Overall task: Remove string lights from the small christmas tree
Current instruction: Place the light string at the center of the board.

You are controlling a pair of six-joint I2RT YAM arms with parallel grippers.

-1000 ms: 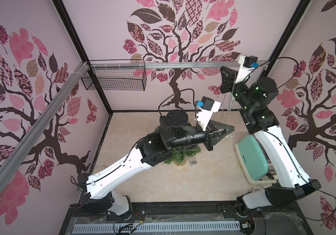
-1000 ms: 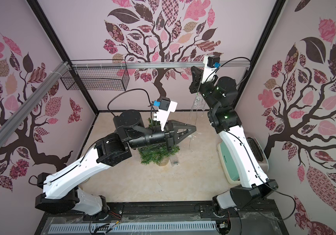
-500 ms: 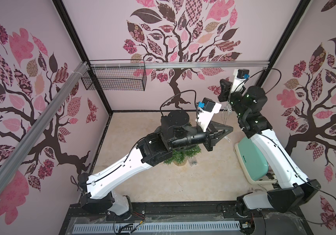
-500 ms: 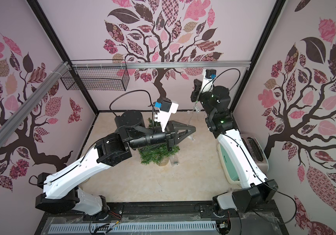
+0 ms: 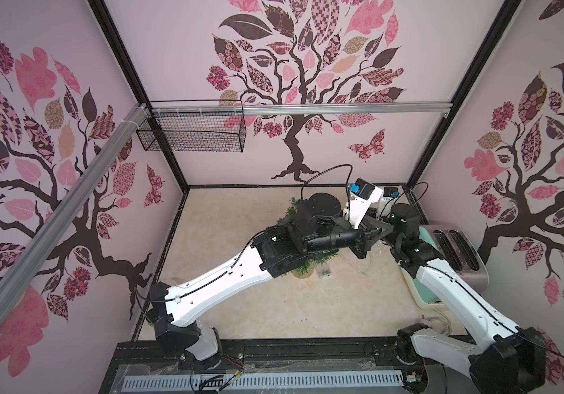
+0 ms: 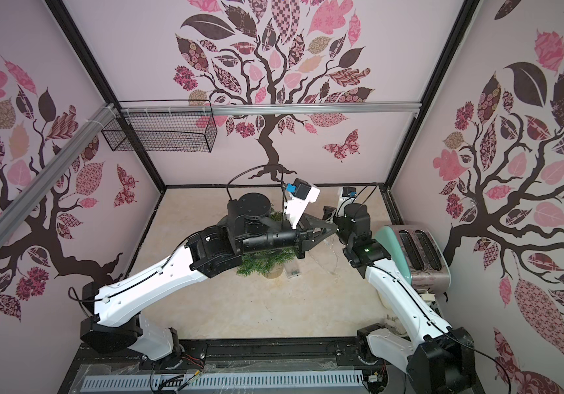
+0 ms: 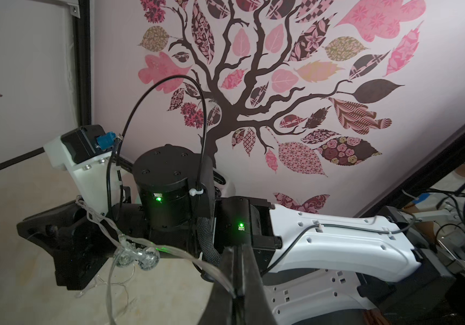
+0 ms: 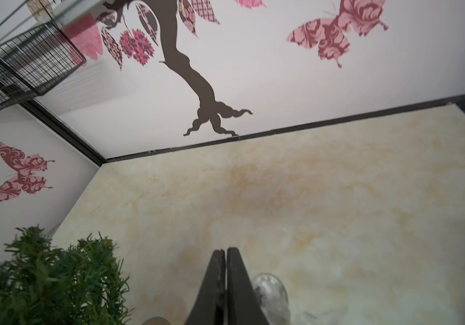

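The small christmas tree [image 5: 311,265] [image 6: 266,262] [image 8: 42,281] stands mid-floor on its log base [image 6: 272,273], mostly under my left arm. My left gripper [image 7: 238,249] [image 6: 333,228] hovers to the tree's right, shut on the string lights [image 7: 169,250]. That thin wire with clear bulbs [image 7: 138,256] runs from its jaws and drapes over the right gripper's body. My right gripper [image 8: 225,250] [image 6: 327,214] is low beside the left one. Its fingers are together with only a hairline slit and nothing seen between them; a clear bulb [image 8: 269,287] lies beside one finger. A clear battery box [image 6: 294,269] rests by the log base.
A mint and silver toaster [image 5: 451,252] [image 6: 417,252] stands by the right wall, under the right arm. A black wire basket [image 5: 191,133] hangs on the back rail at the left. Loose strand trails on the floor [image 6: 335,259] between the tree and the toaster.
The right arm has dropped from high near the back rail to low beside the left gripper, bringing the strand down. The left arm has hardly moved.
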